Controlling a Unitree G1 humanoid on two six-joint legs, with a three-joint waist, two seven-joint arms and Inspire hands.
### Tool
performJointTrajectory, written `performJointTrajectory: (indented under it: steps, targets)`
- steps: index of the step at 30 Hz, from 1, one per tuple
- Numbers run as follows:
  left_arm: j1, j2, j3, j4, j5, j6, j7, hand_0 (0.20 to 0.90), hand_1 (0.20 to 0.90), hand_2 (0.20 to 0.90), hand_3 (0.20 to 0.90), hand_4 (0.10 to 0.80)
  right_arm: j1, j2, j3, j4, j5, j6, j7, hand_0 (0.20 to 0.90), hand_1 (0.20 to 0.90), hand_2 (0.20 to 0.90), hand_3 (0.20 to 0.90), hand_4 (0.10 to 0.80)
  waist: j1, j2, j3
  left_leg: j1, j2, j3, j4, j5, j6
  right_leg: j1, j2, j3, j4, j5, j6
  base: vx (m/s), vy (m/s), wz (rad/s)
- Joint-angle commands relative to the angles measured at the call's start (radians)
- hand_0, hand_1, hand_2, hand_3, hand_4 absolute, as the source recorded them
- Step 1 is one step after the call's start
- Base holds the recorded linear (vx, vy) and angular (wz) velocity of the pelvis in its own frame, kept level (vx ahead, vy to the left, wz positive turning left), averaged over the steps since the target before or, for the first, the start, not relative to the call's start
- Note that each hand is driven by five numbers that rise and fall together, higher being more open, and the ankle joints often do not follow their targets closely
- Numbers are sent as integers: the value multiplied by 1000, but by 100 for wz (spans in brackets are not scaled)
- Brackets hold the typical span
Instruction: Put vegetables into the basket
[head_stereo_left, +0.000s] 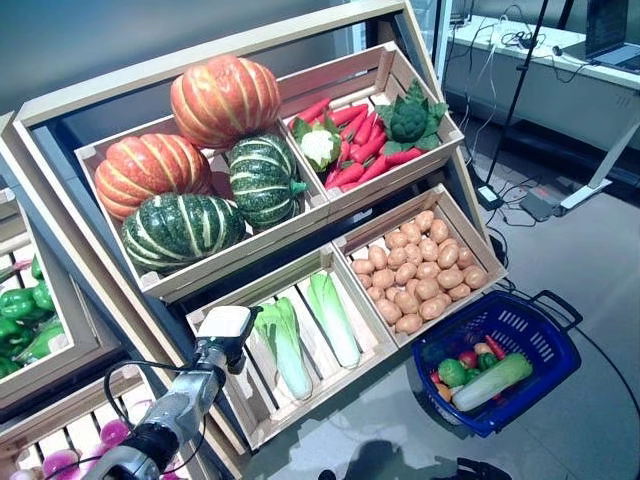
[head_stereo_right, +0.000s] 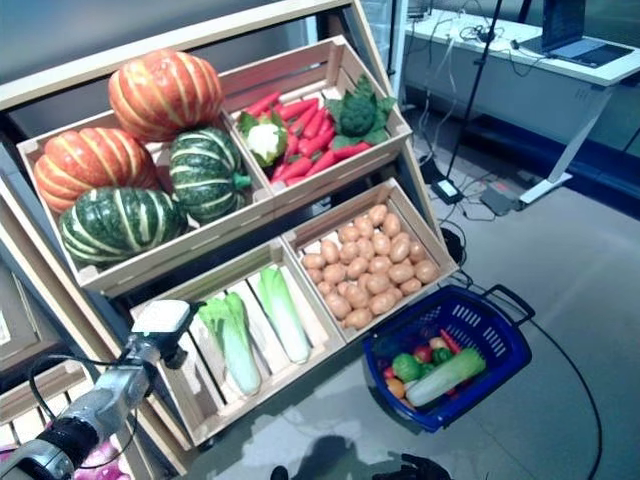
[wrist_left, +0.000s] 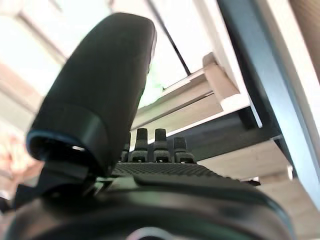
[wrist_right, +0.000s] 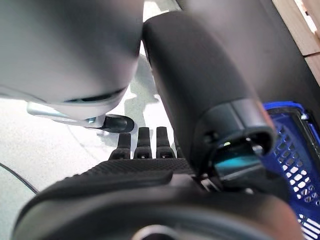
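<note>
You face a slanted wooden display stand with four crates. The far-left crate holds the biggest items: orange pumpkins and striped green squashes. The far-right crate holds red chilli peppers, a cauliflower and a broccoli. Below them, the near-right crate is full of potatoes, and the near-left crate holds two pale green cabbages, one beside the other.

The blue basket stands on the floor to the right of the stand, near its lower corner, handles folded outward. It already holds a long pale green vegetable, a green pepper and some small red pieces.

Your left hand hovers at the left edge of the cabbage crate; in its wrist view the fingers look fairly straight and apart, with nothing in them. Your right hand shows in its own wrist view and just at the bottom edge of both eye views, low near the basket, fingers straight and empty.

The step in hand looks like reaching for a cabbage. Bring the left hand over the nearer cabbage, close around its thick middle rather than the leafy tip, and lift clear of the crate's rim before crossing right to the basket. Lower it alongside the long vegetable so it does not roll out.
</note>
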Motion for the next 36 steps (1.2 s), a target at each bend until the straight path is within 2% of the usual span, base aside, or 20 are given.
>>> performJointTrajectory:
  steps: [1,6,8,11,14,18,23,26,30,36]
  targets:
    - [-198,82,32,36,126,39,140,900,900,900,900,800,-28,-29,24,-22,34,-45,51,900,900,900,900,800,-7,-73,54,-52,-61,-10,131,-74,48,-121,-56,26,225,-53,-57,-115,44,17]
    - [-252,108,-8,88,177,95,222,900,900,900,900,800,-78,-82,22,-51,57,-46,54,900,900,900,900,800,-19,-63,133,-147,-76,-11,272,-100,37,-195,-52,36,332,-95,-86,-145,37,5]
    - [-314,116,-35,130,171,137,310,900,900,900,900,800,-130,-98,39,-58,111,-59,42,900,900,900,900,800,-20,-68,186,-254,-86,-9,389,-118,34,-285,-55,46,433,-114,-102,-266,-11,12]
    - [-374,127,-62,145,159,158,381,900,900,900,900,800,-179,-99,49,-75,152,-61,22,900,900,900,900,800,-19,-68,234,-355,-81,-7,492,-101,23,-356,-50,59,525,-143,-117,-180,4,19]
    - [-431,130,-69,185,151,166,476,900,900,900,900,800,-230,-98,67,-90,155,-75,19,900,900,900,900,800,-25,-69,267,-433,-79,8,550,-114,29,-440,-39,76,606,-168,-131,-136,47,-5]
    - [-504,141,-72,198,151,197,527,900,900,900,900,800,-276,-108,81,-121,171,-70,18,900,900,900,900,800,-33,-74,304,-539,-76,21,638,-119,32,-544,-32,94,714,-190,-142,-118,46,-8]
    - [-545,144,-59,220,172,224,565,900,900,900,900,800,-310,-104,88,-138,164,-57,10,900,900,900,900,800,-39,-84,327,-599,-76,39,676,-139,40,-624,-31,111,774,-193,-139,-74,47,-9]
    - [-575,144,-53,246,168,203,624,900,900,900,900,800,-337,-107,96,-139,174,-41,7,900,900,900,900,800,-45,-88,344,-612,-76,48,691,-159,46,-650,-24,121,800,-195,-137,-52,41,-5]
    - [-624,140,-58,330,144,187,665,900,900,900,900,800,-357,-120,102,-142,168,-24,9,900,900,900,900,800,-65,-83,354,-632,-73,61,716,-160,39,-676,-20,137,825,-197,-137,16,87,-4]
    - [-676,153,-87,355,129,216,633,900,900,900,900,800,-370,-138,95,-139,186,-29,17,900,900,900,900,800,-83,-85,371,-648,-70,75,731,-179,44,-703,-9,154,834,-195,-136,4,30,-6]
